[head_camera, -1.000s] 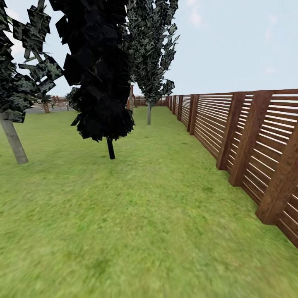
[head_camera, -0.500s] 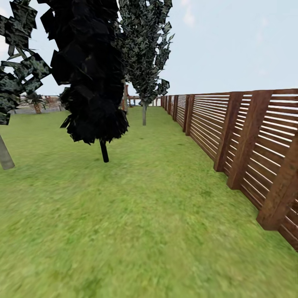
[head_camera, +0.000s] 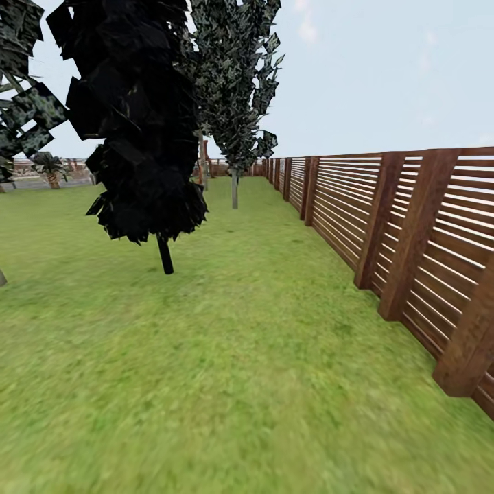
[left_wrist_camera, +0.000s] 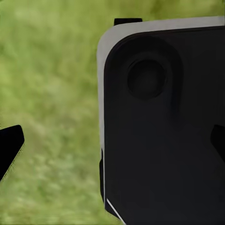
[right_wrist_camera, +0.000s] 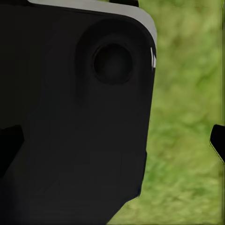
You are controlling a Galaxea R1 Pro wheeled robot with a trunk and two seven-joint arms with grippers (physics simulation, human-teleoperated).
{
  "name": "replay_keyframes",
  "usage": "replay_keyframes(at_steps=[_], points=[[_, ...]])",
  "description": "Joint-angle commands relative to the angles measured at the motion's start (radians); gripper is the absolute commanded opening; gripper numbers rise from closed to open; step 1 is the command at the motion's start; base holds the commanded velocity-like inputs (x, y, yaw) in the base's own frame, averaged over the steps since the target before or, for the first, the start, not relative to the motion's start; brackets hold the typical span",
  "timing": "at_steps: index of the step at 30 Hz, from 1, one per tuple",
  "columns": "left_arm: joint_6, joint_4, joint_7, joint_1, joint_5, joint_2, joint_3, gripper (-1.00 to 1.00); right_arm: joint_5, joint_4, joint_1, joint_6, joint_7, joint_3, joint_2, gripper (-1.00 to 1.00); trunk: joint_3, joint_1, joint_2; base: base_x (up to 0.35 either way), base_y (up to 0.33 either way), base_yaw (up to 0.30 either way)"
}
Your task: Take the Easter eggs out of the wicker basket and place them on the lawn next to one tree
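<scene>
Green, slightly mottled grass of the wide flat lawn covers the ground here, and neither the painted eggs nor the brown wicker basket can be found on it at this moment, so their place I cannot tell. I judge that such small eggs are light, hard and smooth, so they may slip or roll; the fingers should close gently across the widest middle part. Farther away stands a slim pale-trunked tree with a dark speckled crown, and nearer a narrow black columnar tree. Along the right side runs a dark brown horizontal-slat wooden fence. On both wrist views a dark finger tip shows at each edge, well apart with grass and a dark robot part between, so both fingers are spread and carry nothing.
</scene>
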Motion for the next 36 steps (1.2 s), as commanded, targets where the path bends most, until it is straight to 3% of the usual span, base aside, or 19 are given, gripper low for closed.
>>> replay_keyframes(at_steps=[1, 21, 29, 36], points=[[0.000, -0.002, 0.000, 0.001, 0.000, 0.000, 0.000, 1.00, 0.003, 0.002, -0.001, 0.001, 0.001, 0.002, 0.000, 1.00, -0.001, 0.001, 0.000, 0.330, 0.000, 0.000], [0.000, -0.002, 0.000, 0.001, 0.000, -0.002, 0.000, 1.00, 0.001, 0.003, -0.001, 0.000, 0.000, 0.001, 0.000, 1.00, -0.001, 0.001, 0.000, 0.330, -0.023, 0.000], [0.000, -0.002, 0.000, 0.000, 0.000, -0.002, 0.000, 1.00, -0.004, 0.009, -0.001, 0.001, 0.002, 0.002, 0.002, 1.00, -0.001, 0.001, 0.000, 0.330, -0.080, -0.219], [0.000, -0.002, 0.000, 0.001, 0.000, -0.003, 0.000, 1.00, -0.002, 0.009, -0.001, 0.000, 0.000, 0.002, 0.002, 1.00, -0.001, 0.001, 0.000, 0.330, -0.089, -0.035]])
